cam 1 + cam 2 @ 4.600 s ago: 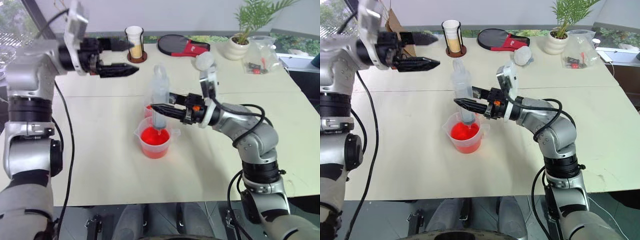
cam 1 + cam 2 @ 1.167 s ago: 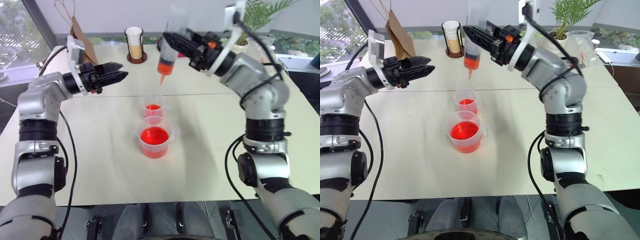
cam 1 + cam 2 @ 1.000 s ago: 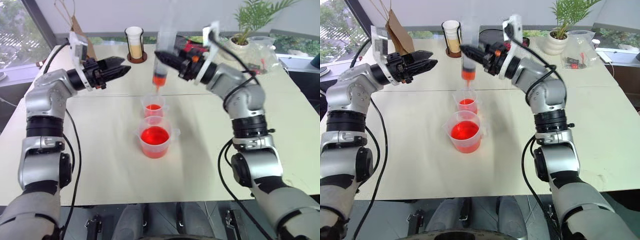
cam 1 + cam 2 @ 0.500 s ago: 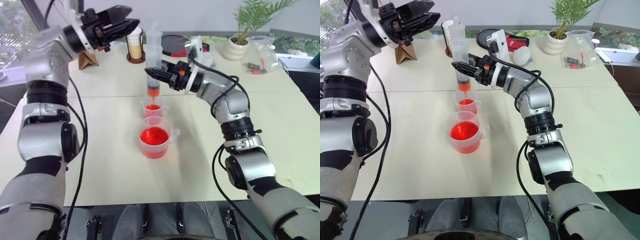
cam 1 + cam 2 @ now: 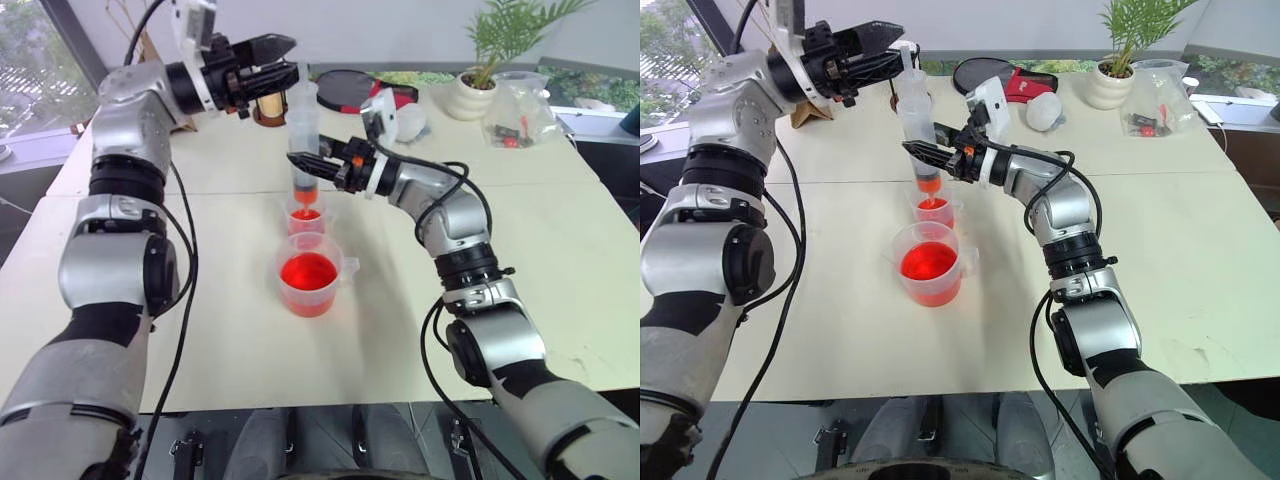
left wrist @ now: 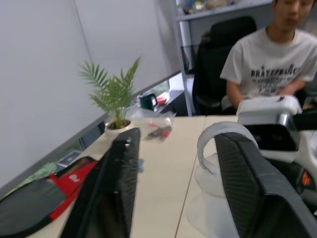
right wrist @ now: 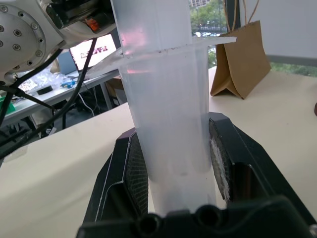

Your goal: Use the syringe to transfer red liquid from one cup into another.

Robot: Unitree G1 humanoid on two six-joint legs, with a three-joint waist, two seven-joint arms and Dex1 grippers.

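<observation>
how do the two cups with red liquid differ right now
The small cup is narrow, has a small handle, and holds only a shallow layer of red liquid; the measuring cup is wider, has a spout and a side handle, and holds much more. The syringe, gripped by the right pincer, points its tip into the small cup; nothing hangs over the measuring cup. Both are clear plastic and stand upright on the table.

A person's white T-shirt [image 6: 268, 54], seen past the table's far edge in the left wrist view, carries dark block letters across the chest that seem to begin with "BRAVE"; the smaller lines beneath are too blurred to make out. White marks on the red-and-black pouch [image 5: 362, 92] near the table's far edge cannot be read.
</observation>
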